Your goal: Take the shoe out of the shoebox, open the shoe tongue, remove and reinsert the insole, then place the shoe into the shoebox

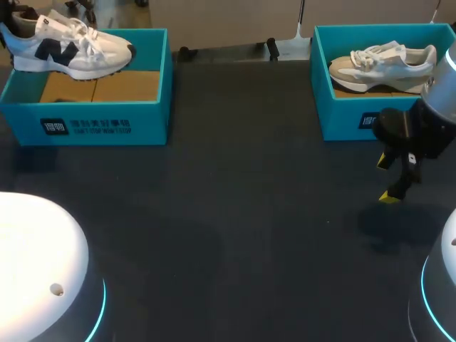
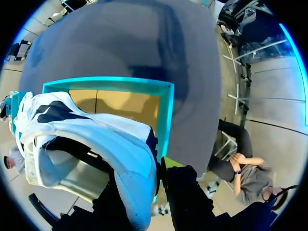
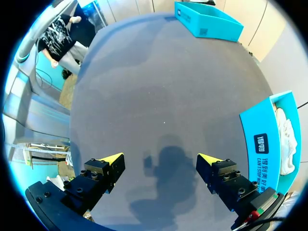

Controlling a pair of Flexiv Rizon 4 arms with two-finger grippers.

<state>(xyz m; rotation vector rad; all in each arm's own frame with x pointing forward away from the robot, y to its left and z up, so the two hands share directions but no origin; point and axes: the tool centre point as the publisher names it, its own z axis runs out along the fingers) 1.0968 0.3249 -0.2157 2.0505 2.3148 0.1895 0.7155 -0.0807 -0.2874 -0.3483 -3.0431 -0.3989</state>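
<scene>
A white shoe with navy patches (image 1: 71,44) hangs tilted over the back of the left teal shoebox (image 1: 92,125), toe toward the table's middle. In the left wrist view my left gripper (image 2: 155,171) is shut on the heel of this shoe (image 2: 96,139), above the box's brown floor (image 2: 120,103). A beige and white shoe (image 1: 385,63) lies in the right teal shoebox (image 1: 342,117). My right gripper (image 1: 396,178) hovers open over the dark table just in front of that box, nothing between its fingers (image 3: 161,161).
The dark table top (image 1: 235,214) spreads between the two boxes. In the right wrist view the right shoebox (image 3: 264,144) is close beside the gripper and the left shoebox (image 3: 207,21) stands far ahead across the table.
</scene>
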